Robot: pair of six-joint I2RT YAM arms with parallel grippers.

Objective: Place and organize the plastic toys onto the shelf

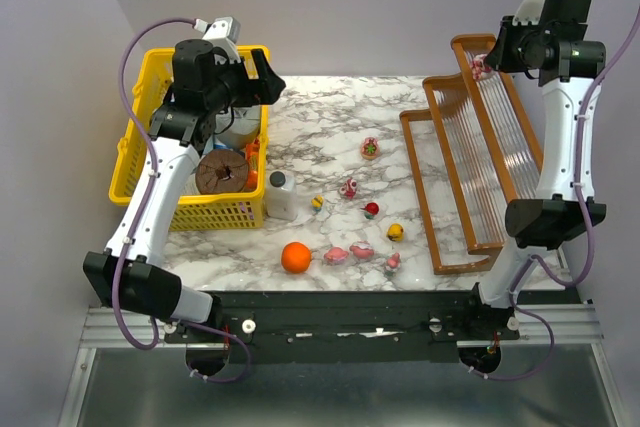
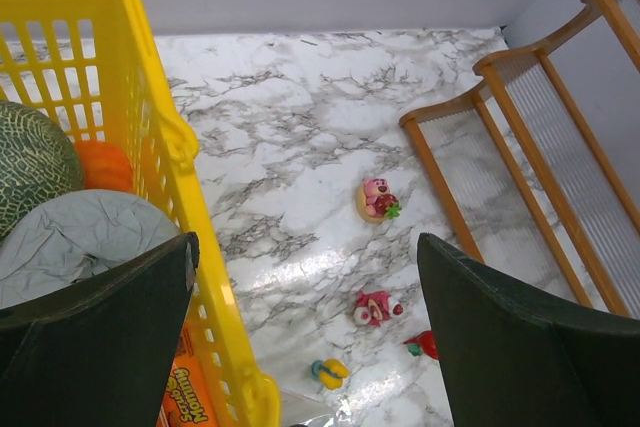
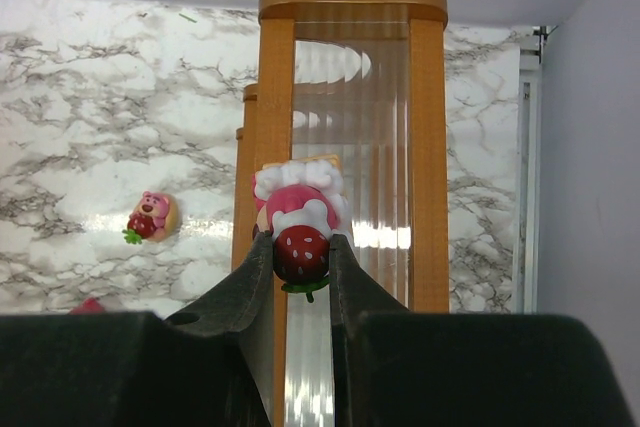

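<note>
Left wrist view: one printed text was found. It stood in pale, dark-outlined lettering on an orange package (image 2: pixel 184 395) inside the yellow basket (image 2: pixel 190 147), close against the basket's wall. The lettering ran sideways on the package and was cut off in part by the frame edge and by a dark finger in front. It appeared to read "Scrub Mommy"; the second word was clearer than the first.

Top view: the white bottle (image 1: pixel 282 195) on the counter (image 1: pixel 330 137) was too small for any label to be read.

Right wrist view: nothing readable.
</note>
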